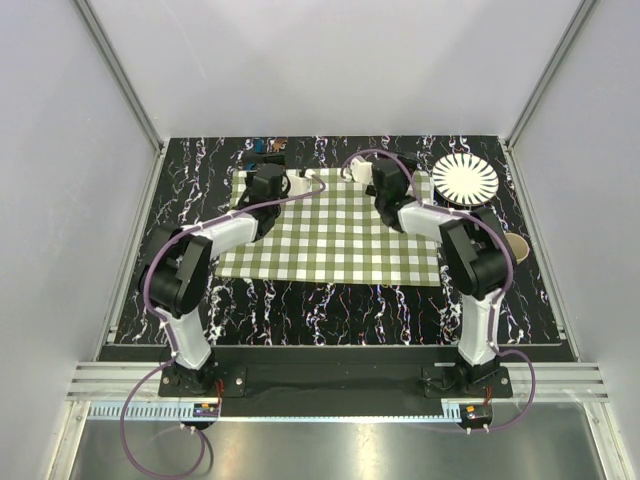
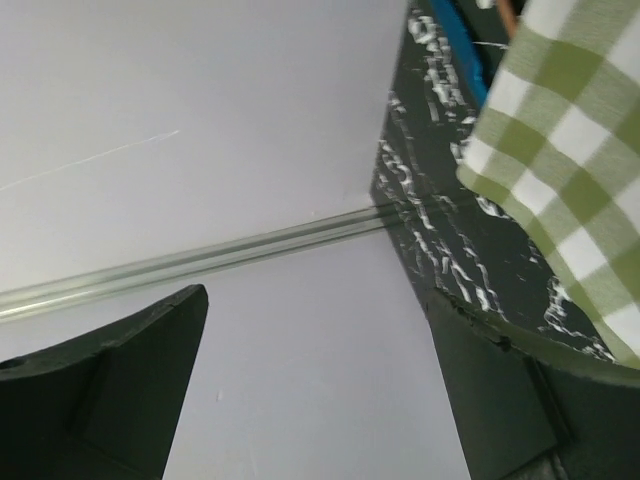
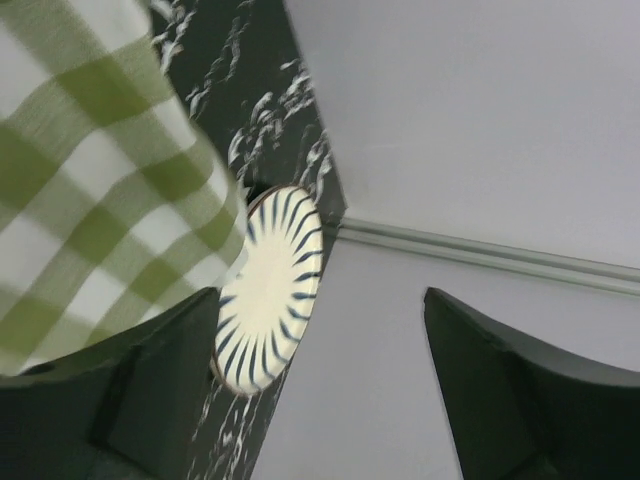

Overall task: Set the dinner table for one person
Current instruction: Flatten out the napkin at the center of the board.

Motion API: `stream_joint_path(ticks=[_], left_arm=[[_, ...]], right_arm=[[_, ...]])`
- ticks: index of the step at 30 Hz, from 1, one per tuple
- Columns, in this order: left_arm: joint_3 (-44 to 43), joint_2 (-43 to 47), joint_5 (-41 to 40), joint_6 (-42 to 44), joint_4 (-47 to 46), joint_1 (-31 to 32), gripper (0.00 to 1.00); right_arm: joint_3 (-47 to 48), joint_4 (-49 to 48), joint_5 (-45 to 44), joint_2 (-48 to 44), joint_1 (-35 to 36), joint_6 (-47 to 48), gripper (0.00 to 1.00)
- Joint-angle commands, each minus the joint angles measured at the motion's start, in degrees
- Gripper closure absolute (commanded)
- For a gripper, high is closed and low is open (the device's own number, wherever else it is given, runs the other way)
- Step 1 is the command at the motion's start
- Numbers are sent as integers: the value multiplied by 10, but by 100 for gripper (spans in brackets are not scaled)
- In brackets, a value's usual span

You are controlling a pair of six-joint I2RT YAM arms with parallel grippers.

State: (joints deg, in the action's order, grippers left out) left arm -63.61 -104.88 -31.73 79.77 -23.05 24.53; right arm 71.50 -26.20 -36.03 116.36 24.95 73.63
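Dinner table [image 1: 300, 303] with checked cloth [image 1: 330, 235], striped plate [image 1: 465, 181]

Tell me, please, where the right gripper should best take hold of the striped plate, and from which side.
Probably the rim, on the edge facing the checked cloth, nearest the right gripper. The striped plate lies flat on the dinner table, so only its thin rim offers a pinch.
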Motion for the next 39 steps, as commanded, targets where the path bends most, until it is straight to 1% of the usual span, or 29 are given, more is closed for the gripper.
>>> stream_joint_path(ticks=[1,2,3,4,5,6,7,8,9,11,14,15,16,17,19,20,25,26,29,31,33,36,37,39], left_arm=[[-38,76,60,-75,133,-10,1],[-55,81,77,-87,179,-12,1],[-63,85,93,-96,253,-19,1],[-65,81,101,-114,268,-22,1],[-72,77,98,-119,288,-23,2],[-71,71,98,-122,313,-24,2],[-64,71,104,-125,315,-24,2],[-46,74,112,-124,317,-24,1],[-38,81,122,-121,321,-24,1],[-17,87,140,-117,324,-21,1],[-6,94,162,-112,337,-20,1],[-7,96,169,-111,354,-20,2],[-8,97,183,-112,362,-20,3],[-10,97,189,-111,373,-20,5],[-9,93,193,-109,379,-19,6],[-12,88,189,-111,379,-19,9],[-22,50,140,-129,310,-19,9],[-24,37,134,-131,288,-19,9],[-34,8,117,-132,275,-19,9],[-39,-7,105,-131,267,-19,11],[-42,-25,112,-121,270,-19,18],[-41,-44,117,-96,280,-19,26],[-45,-48,118,-92,283,-18,35],[-51,-59,118,-83,300,-19,44]], right_arm=[[69,326,80,-103,-5,-152,11],[77,439,109,-113,-5,-167,24],[84,479,137,-125,-5,-175,31],[81,502,164,-129,-6,-184,36],[76,525,171,-134,-6,-186,46],[62,530,177,-136,-8,-186,59],[55,531,177,-136,-10,-184,68],[51,529,176,-136,-11,-185,69],[48,530,170,-130,-13,-187,66],[57,529,157,-116,-23,-202,55],[85,532,141,-80,-38,-211,53],[93,532,144,-76,-39,-210,51],[96,532,145,-73,-41,-208,48],[98,531,146,-69,-42,-208,48],[103,531,153,-56,-42,-213,48],[106,531,155,-47,-42,-216,48],[135,532,164,-19,-41,-239,50],[137,532,168,-12,-42,-242,53],[146,542,182,1,-40,-252,61],[152,549,194,7,-39,-260,63],[156,568,209,17,-40,-263,67],[166,596,227,32,-40,-282,69],[170,605,233,34,-40,-288,71],[174,624,246,40,-40,-295,73]])
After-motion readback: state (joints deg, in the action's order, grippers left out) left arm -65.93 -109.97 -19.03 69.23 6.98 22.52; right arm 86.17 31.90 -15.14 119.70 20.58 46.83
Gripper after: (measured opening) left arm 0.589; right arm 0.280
